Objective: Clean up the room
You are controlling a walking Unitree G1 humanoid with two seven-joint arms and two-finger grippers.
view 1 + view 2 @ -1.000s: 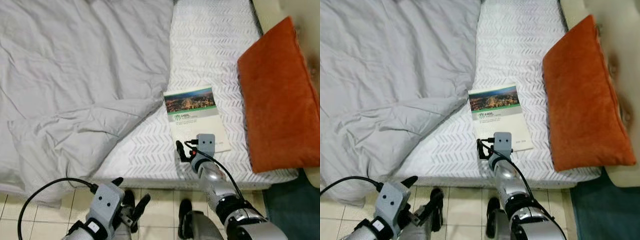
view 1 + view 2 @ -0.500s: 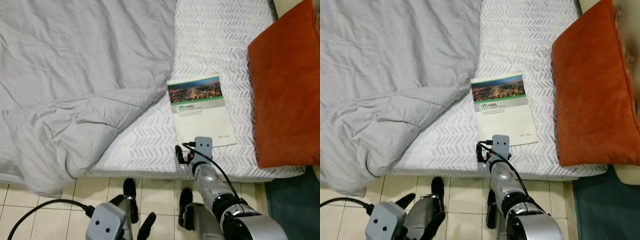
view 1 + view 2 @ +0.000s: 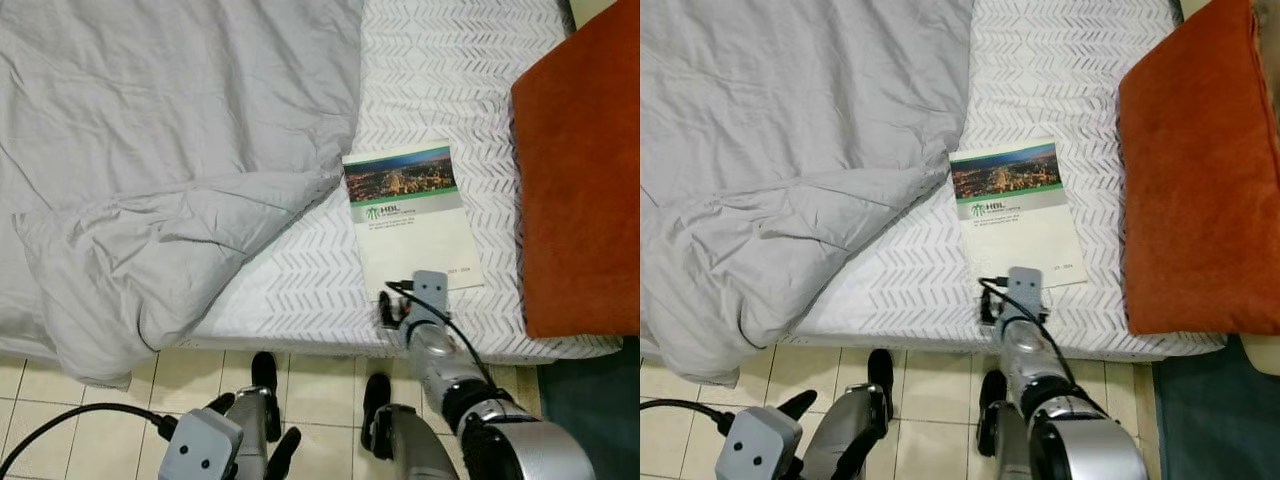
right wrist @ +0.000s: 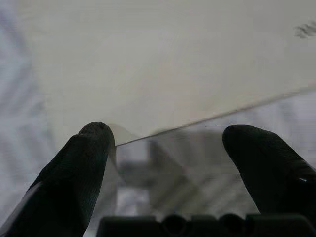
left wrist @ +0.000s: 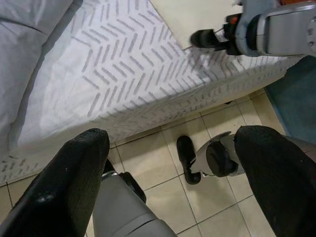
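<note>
At bed edge: right gripper (image 3: 992, 307), its 2 fingers (image 4: 84, 163) spread apart, nothing clasped.
Booklet (image 3: 413, 216): flat on the patterned sheet (image 3: 300, 280), its near corner just ahead of the right gripper's fingertips.
Orange pillow (image 3: 580, 180): right of that gripper, apart from the booklet.
Grey duvet (image 3: 150, 180): heaped to its left.
Left gripper (image 5: 173, 173): high over the tiled floor (image 5: 163, 163), fingers spread, empty.

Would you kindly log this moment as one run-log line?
right gripper: open, at booklet near edge | left gripper: open, idle over floor | booklet flat on bed, beside duvet
</note>
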